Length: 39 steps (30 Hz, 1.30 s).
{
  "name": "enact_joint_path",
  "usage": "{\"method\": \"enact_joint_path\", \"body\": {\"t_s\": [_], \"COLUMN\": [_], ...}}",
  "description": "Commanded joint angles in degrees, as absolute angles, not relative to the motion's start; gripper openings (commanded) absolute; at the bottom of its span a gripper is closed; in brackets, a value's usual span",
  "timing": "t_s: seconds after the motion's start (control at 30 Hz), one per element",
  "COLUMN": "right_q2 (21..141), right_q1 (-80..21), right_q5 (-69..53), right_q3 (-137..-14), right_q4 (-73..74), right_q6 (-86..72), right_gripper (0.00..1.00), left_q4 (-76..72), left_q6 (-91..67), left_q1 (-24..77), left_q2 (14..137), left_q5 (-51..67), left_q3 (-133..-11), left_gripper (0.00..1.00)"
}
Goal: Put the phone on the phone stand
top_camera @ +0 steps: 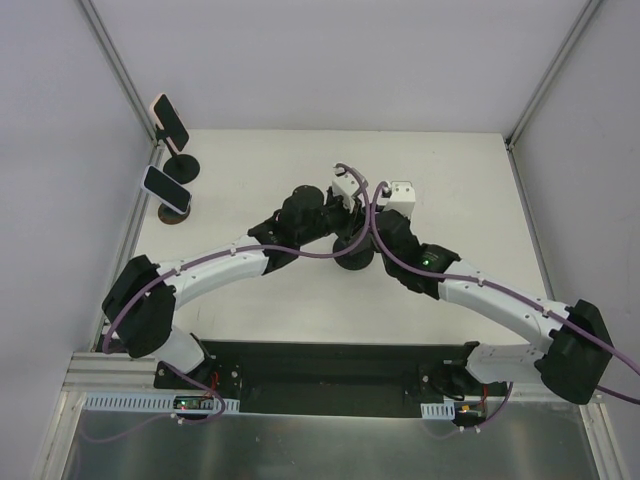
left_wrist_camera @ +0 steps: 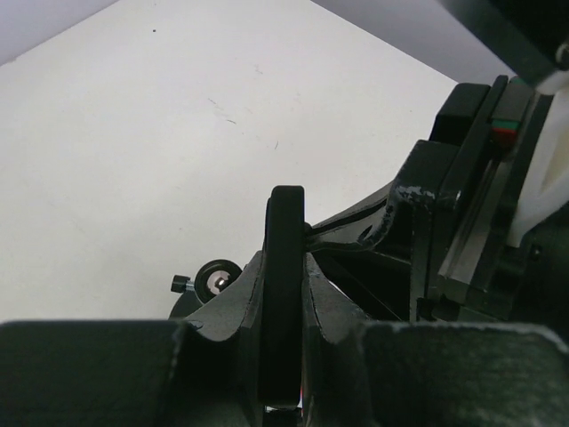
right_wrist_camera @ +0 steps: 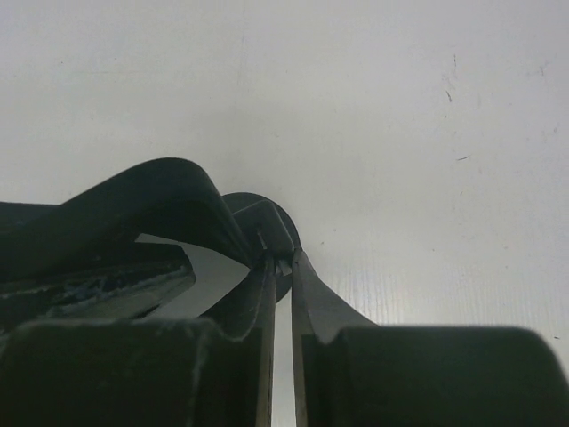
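The phone (left_wrist_camera: 286, 213) is up off the table (top_camera: 450, 180), near its middle where the two arms meet. In the left wrist view it shows edge-on as a thin black slab with a rounded top, standing upright. The left gripper (left_wrist_camera: 284, 294) has it pinched, one finger flat against each face and no gap on either side.

Just beside it, low and to the left in that same view, a small knob (left_wrist_camera: 218, 277) with a bright centre sticks out of a dark fitting. I cannot tell what it belongs to.

From above, the round dark base of the phone stand (top_camera: 355, 262) sits on the table directly under the two wrists. Only part of it is covered by them.

The right gripper (right_wrist_camera: 280, 267) comes in from the other side, close against the left one. Its fingers are pressed nearly together with only a sliver of light between them. The tips are well above the stand's dark round base (right_wrist_camera: 267, 218), and a curved black bar sweeps in from the left to meet them. Whether anything is actually nipped there is hidden — I cannot tell.

Well apart, at the far left edge of the table, two other phones (top_camera: 170, 120) (top_camera: 167, 188) stand tilted on their own round-footed stands (top_camera: 183, 166) (top_camera: 170, 212), one behind the other.
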State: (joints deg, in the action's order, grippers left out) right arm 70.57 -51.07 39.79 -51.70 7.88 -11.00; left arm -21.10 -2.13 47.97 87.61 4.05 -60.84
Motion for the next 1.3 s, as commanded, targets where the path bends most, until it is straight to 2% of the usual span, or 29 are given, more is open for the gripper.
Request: {"method": "enact_joint_path", "body": {"t_s": [0.0,0.07,0.17,0.4,0.5,0.6,0.7,0.73,0.77,0.87,0.93,1.03,1.17,1.27], "right_q2": [64.16,63.99,62.32,56.7,53.71,50.89,51.58,53.59,54.48,57.12,60.11,62.84,64.95,67.32], "right_q1": [-59.33,-59.33,-59.41,-59.33,-58.98,-54.25,-43.54,-40.63,-35.56,-29.46,-28.74,-28.74,-29.7,-32.42], "right_q5": [24.17,24.52,24.26,19.34,22.57,21.81,7.78,-1.92,-6.28,-23.08,-33.94,-43.12,-47.72,-47.81], "right_q3": [-53.26,-53.26,-52.21,-48.87,-48.17,-46.07,-46.14,-46.49,-46.76,-46.58,-47.71,-47.9,-45.62,-46.58], "right_q4": [6.24,6.59,6.59,5.88,9.48,10.37,9.67,9.67,9.67,6.52,5.8,3.53,-7.53,-8.08], "right_q6": [-14.85,-14.5,-13.8,-10.29,-8.88,-7.21,-4.75,-4.14,-2.74,2.43,5.52,7.91,5.8,8.26], "right_gripper": [0.0,0.0,0.09,0.43,0.55,0.59,0.64,0.64,0.64,0.68,0.68,0.69,0.7,0.7], "left_q4": [-18.72,-18.46,-18.11,-18.11,-18.11,-17.14,-16.26,-16.43,-16.17,-12.23,-9.51,-8.79,-8.79,-9.22], "left_q6": [0.18,0.09,0.09,0.09,0.09,0.09,-2.1,-2.28,-1.5,1.3,1.67,0.18,0.09,0.18], "left_q1": [43.51,43.51,43.51,43.24,43.24,42.81,40.01,39.12,38.5,36.48,34.47,32.0,31.73,31.73], "left_q2": [94.39,94.57,94.48,94.04,92.38,89.31,84.83,83.51,81.06,76.4,74.71,71.81,69.26,69.26], "left_q5": [-16.7,-15.82,-15.03,-11.97,-8.11,-0.48,11.21,19.69,23.6,37.58,44.35,55.35,60.64,63.54], "left_q3": [-62.22,-62.49,-62.58,-61.53,-60.56,-58.81,-56.53,-55.82,-55.38,-54.76,-54.84,-54.58,-53.0,-52.21], "left_gripper": [0.0,0.0,0.0,0.0,0.0,0.0,0.0,0.0,0.0,0.0,0.0,0.0,0.0,0.0]}}
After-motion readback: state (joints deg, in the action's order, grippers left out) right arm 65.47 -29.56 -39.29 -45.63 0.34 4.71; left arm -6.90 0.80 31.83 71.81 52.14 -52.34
